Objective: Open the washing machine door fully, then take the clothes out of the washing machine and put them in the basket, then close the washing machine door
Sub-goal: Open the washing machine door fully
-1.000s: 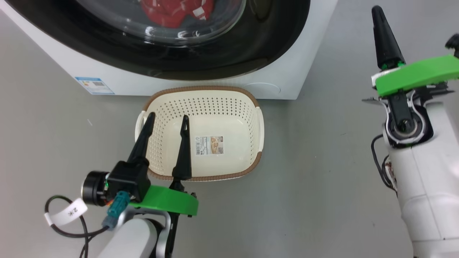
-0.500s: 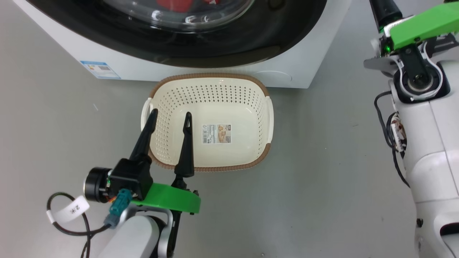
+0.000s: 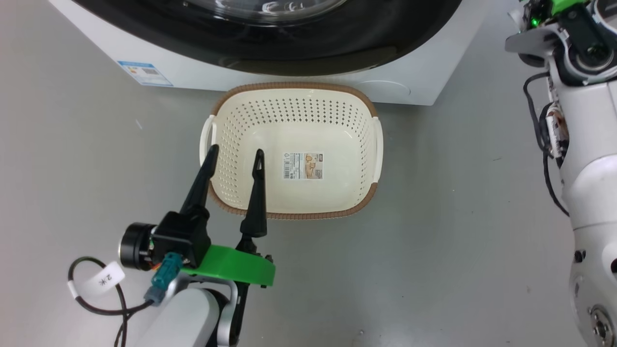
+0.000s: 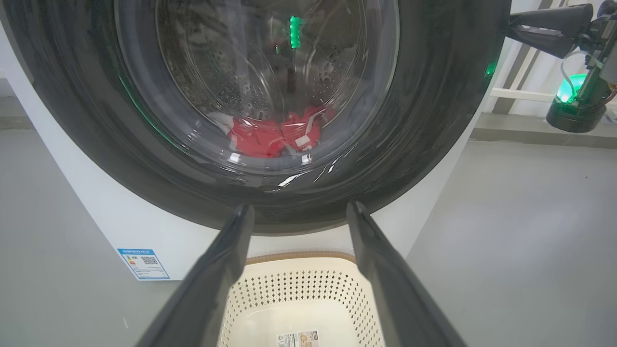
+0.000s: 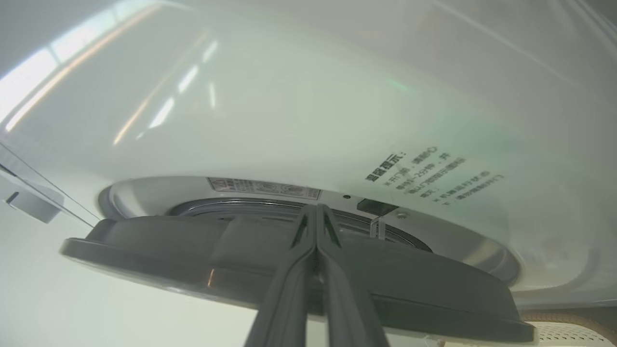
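The washing machine (image 3: 202, 77) stands white and boxy at the top of the head view. Its door (image 3: 337, 43) has a glossy black rim. In the left wrist view the red clothes (image 4: 274, 137) lie in the drum behind the door (image 4: 434, 120) glass. The cream basket (image 3: 294, 86) sits on the floor just before the machine, with only a sticker inside. My left gripper (image 3: 236, 150) hovers open over its near-left rim. My right gripper (image 5: 315, 208) is shut on nothing. Its tips sit at the gap between the door's (image 5: 193, 250) edge and the machine's white front (image 5: 289, 96).
A blue label (image 3: 144, 73) marks the machine's lower left front. Grey floor spreads left and right of the basket. My right forearm (image 3: 588, 168) fills the right edge of the head view. My right gripper, with a green light (image 4: 576, 106), shows at the right of the machine.
The head camera has moved, so machine and basket sit higher and further right in the picture. My right gripper has moved level out past the head view's top edge. The left gripper stays open.
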